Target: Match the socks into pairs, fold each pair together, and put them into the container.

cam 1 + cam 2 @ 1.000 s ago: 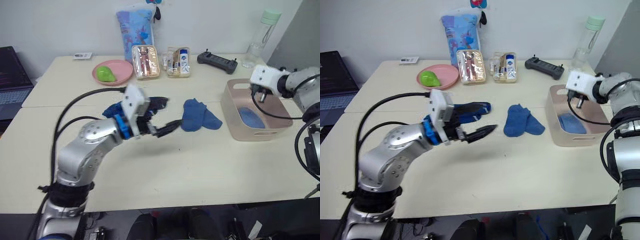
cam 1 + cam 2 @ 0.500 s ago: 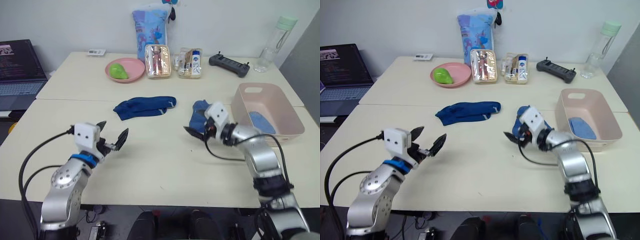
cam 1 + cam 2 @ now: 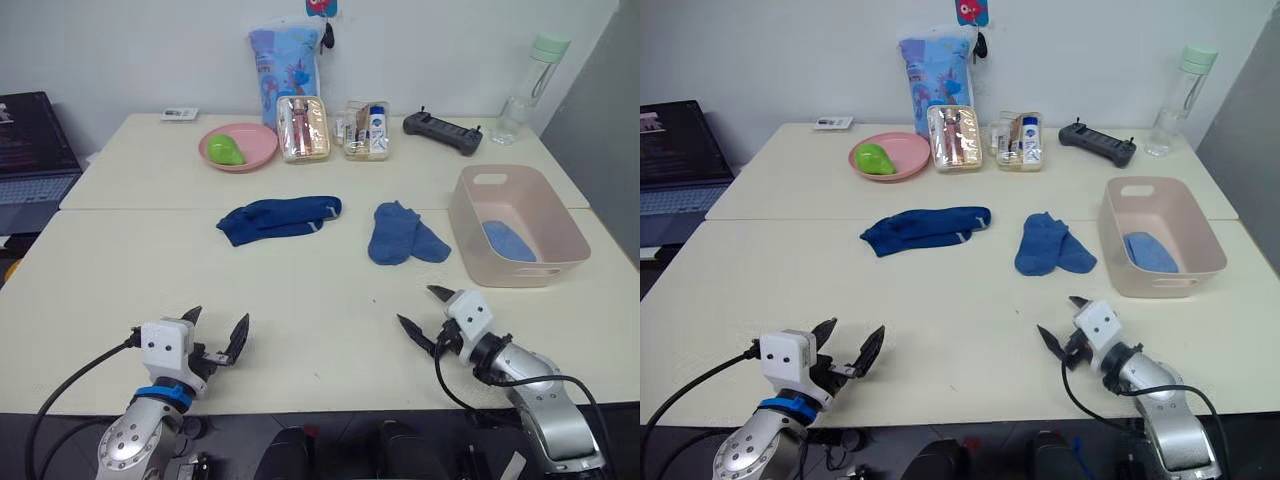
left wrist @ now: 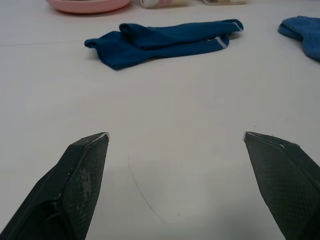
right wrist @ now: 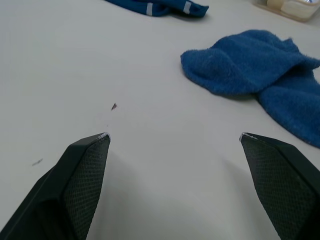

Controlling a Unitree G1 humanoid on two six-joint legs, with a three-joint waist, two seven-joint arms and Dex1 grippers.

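Note:
A pair of dark navy socks lies flat at mid-table, and it also appears in the left wrist view. To its right sits a bunched pair of medium blue socks, close ahead in the right wrist view. A light blue sock rests inside the pale pink container at the right. My left gripper is open and empty near the table's front edge. Also near the front edge, my right gripper is open and empty, well short of the medium blue socks.
Along the back edge stand a pink plate with a green item, a printed blue bag, two clear pouches, a black controller and a bottle. A laptop sits at far left.
Both arms have drawn back to the front edge. The right gripper left the container, passed the medium blue socks and opened. The left gripper pulled away from the navy socks.

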